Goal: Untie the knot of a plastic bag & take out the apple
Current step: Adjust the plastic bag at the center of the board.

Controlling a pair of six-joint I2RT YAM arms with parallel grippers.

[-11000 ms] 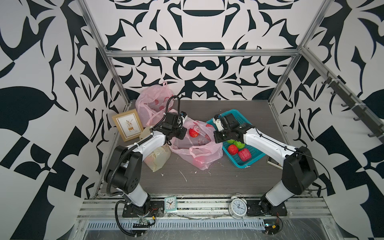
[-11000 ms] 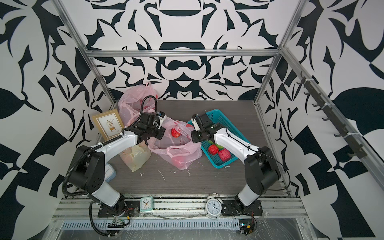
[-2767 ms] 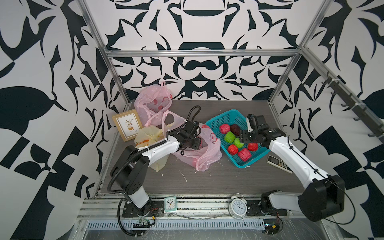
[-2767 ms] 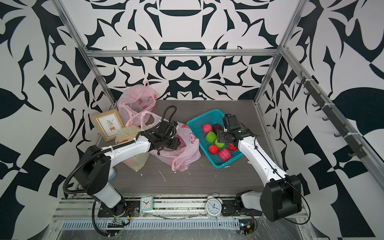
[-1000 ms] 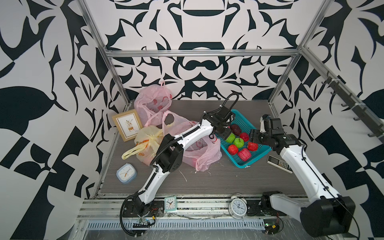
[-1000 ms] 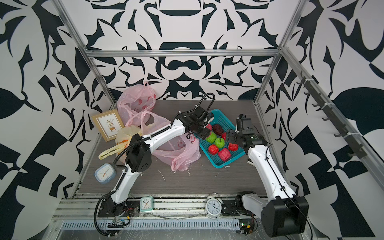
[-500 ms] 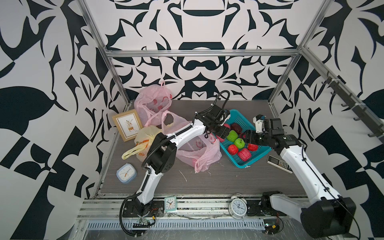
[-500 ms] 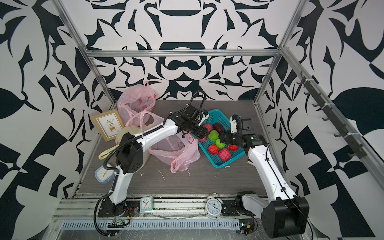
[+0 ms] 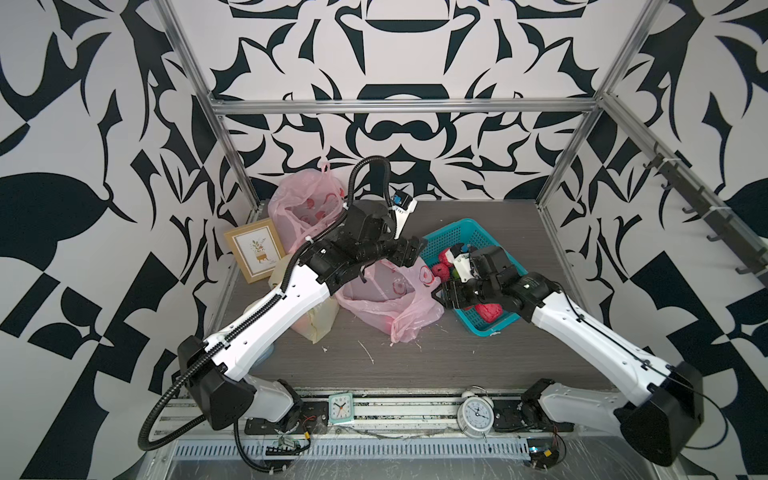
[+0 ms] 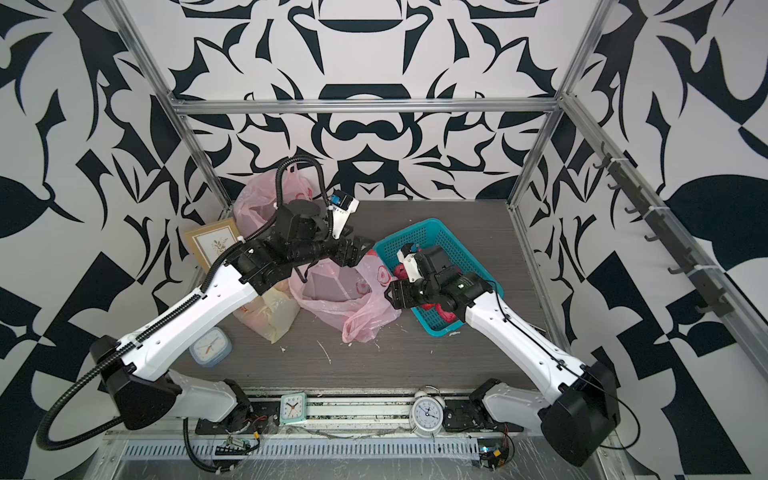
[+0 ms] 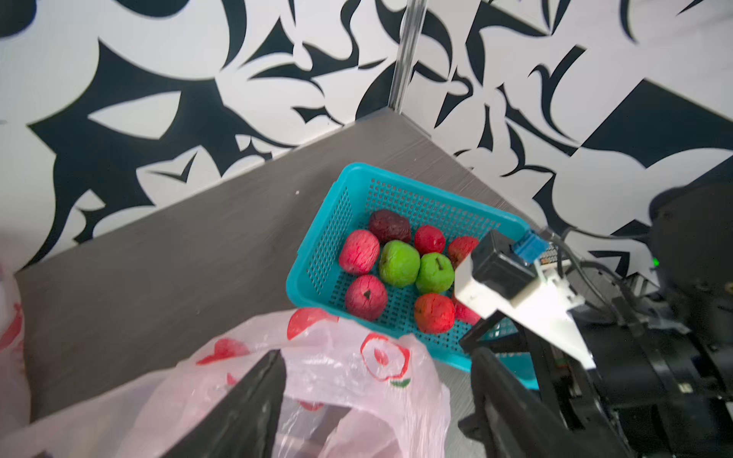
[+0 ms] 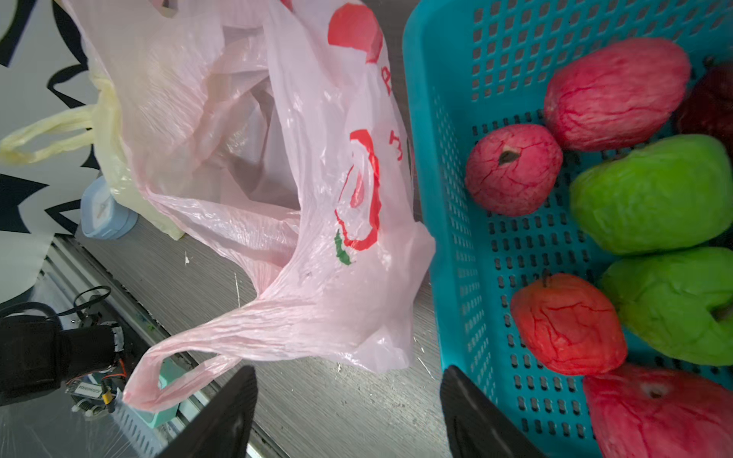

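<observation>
Both my left pincer (image 11: 375, 355) and my right pincer (image 12: 347, 372) are hanging open and empty. The thin pink plastic bag (image 9: 386, 303) is lying slack, with its mouth open, just beside the teal perforated plastic basket (image 9: 461, 222) of wrinkled red and green apples (image 11: 398, 263). The bag is looking light, soft and slippery, so I am judging its handle loop (image 12: 190, 349) the best hold.

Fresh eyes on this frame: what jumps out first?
The teal basket on the right arm's side, packed with red and green apples, pulls the eye first against the black-and-white patterned walls. Beside it a pink plastic bag lies open and slack. The left gripper and right gripper are both open near where bag and basket meet.
</observation>
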